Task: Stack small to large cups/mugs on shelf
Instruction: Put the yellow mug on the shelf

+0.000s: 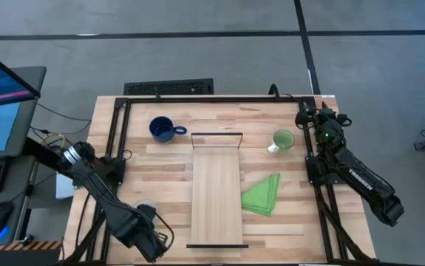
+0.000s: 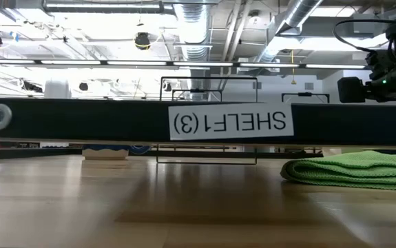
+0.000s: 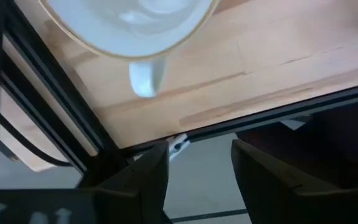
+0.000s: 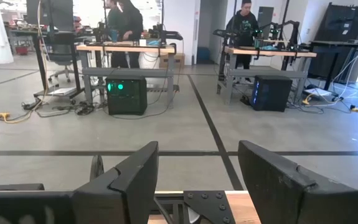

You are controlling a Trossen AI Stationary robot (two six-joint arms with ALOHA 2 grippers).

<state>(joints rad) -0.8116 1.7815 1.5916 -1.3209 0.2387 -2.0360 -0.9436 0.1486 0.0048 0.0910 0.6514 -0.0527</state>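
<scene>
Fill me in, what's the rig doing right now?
Nothing is stacked yet. The shelf lies bare mid-table. The left gripper hangs open and empty just off the near-left corner, with the white mug on the table just ahead of it. The right gripper, open and empty, waits at the far right edge. The blue mug, green mug and green cloth sit untouched.

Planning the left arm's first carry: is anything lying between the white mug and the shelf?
Nothing visible does. The white mug sits by the left gripper, with bare table up to the shelf. The green cloth lies on the shelf's far side.
</scene>
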